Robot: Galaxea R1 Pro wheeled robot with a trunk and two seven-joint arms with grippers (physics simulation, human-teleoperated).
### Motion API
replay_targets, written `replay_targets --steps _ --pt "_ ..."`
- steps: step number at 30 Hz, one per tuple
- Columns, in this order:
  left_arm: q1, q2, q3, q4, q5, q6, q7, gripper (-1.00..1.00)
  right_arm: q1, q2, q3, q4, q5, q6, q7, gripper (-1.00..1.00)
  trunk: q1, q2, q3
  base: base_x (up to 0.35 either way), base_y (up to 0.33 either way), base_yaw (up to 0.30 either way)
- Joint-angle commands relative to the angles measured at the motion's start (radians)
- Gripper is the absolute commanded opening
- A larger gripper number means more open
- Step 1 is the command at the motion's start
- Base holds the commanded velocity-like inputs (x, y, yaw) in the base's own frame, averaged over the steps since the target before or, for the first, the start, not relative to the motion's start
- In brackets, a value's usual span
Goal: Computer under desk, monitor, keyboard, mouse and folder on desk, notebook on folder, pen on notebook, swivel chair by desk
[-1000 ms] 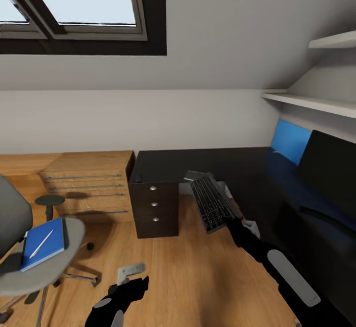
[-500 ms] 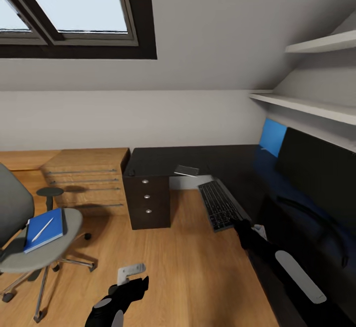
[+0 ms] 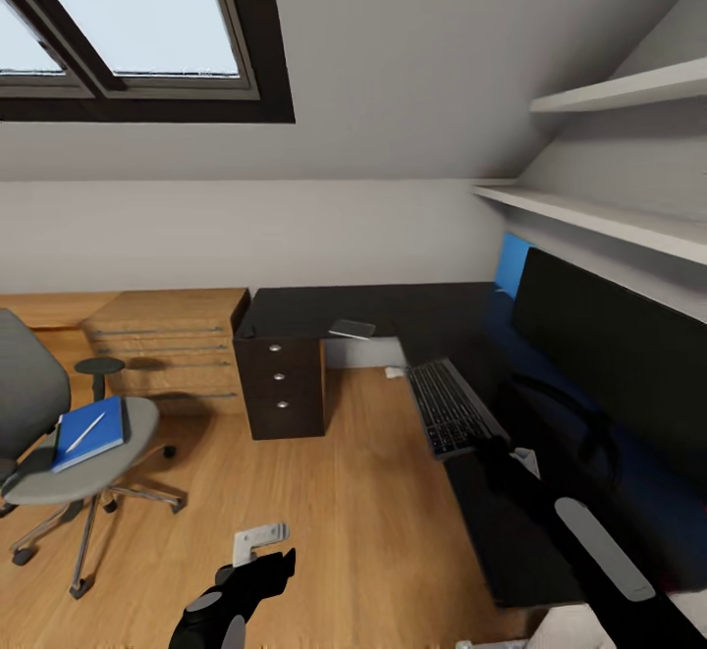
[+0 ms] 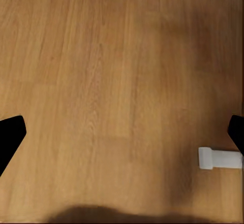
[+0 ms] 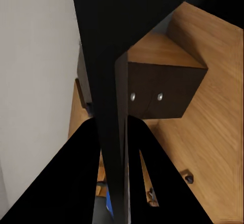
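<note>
**Keyboard carried in over the table**

Over the last second the view has swung right, and the right gripper, clamped on the keyboard, has brought it level over the table edge near the monitor. Setting it down looks next. The left gripper hangs released above the floor.

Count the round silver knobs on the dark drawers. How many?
3, stacked in a column on the drawer unit under the desk: top, middle, bottom.
</note>
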Motion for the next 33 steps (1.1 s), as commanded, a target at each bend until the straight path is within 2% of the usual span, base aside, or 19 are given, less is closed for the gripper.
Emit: replay_targets --steps 1,6,9,11,12,13,17,23,30,32,33 --pt "-0.001 0.000 -0.001 -0.002 0.011 0.004 0.009 1.00 -0.001 -0.001 0.001 0.002 -0.011 -0.001 -0.004 -1.00 -0.004 0.006 0.001 -0.282 -0.243 0.000" --pt "-0.001 0.000 -0.001 -0.002 0.011 0.004 0.009 1.00 -0.001 -0.001 0.001 0.008 -0.010 -0.006 -0.003 -1.00 -0.023 0.041 0.017 -0.282 -0.243 0.000" --pt "-0.001 0.000 -0.001 -0.002 0.011 0.004 0.009 1.00 -0.001 0.000 -0.003 0.030 -0.010 -0.009 -0.003 -1.00 -0.023 0.041 0.017 -0.281 -0.243 0.000" --pt "-0.001 0.000 -0.001 -0.001 0.011 0.004 0.009 1.00 -0.001 0.002 -0.032 0.053 -0.010 -0.009 -0.004 -1.00 -0.023 0.041 0.017 -0.279 -0.243 0.000" --pt "-0.001 0.000 -0.001 -0.002 0.011 0.004 0.009 1.00 -0.001 0.006 -0.066 0.063 -0.010 -0.009 -0.004 -1.00 -0.023 0.041 0.017 -0.273 -0.243 0.000" --pt "-0.001 0.000 -0.001 -0.002 0.011 0.004 0.009 1.00 -0.001 0.007 -0.084 0.066 -0.010 -0.009 -0.004 -1.00 -0.023 0.041 0.017 -0.259 -0.242 0.000" --pt "-0.001 0.000 0.000 -0.001 0.013 0.005 0.009 1.00 -0.001 0.010 -0.111 0.073 -0.010 -0.005 -0.005 -1.00 -0.023 0.041 0.017 -0.132 -0.125 0.000" --pt "-0.001 0.001 0.000 0.001 0.013 0.003 0.009 1.00 -0.001 0.017 -0.111 0.073 -0.011 -0.003 0.000 -1.00 -0.023 0.041 0.017 0.024 -0.012 0.000" --pt "-0.001 0.001 0.001 0.004 0.014 0.003 0.008 1.00 -0.001 0.026 -0.107 0.073 -0.015 -0.002 0.003 -1.00 -0.023 0.041 0.017 0.255 0.136 0.000" --pt "-0.001 0.001 0.001 0.004 0.014 0.003 0.008 1.00 -0.001 0.026 -0.081 0.074 -0.014 -0.002 0.071 -1.00 -0.023 0.041 0.017 0.295 0.146 0.000" --pt "-0.001 0.001 0.001 0.004 0.014 0.003 0.009 1.00 -0.001 0.026 -0.079 0.074 -0.015 -0.002 0.080 -1.00 -0.023 0.041 0.017 0.295 0.113 0.000"
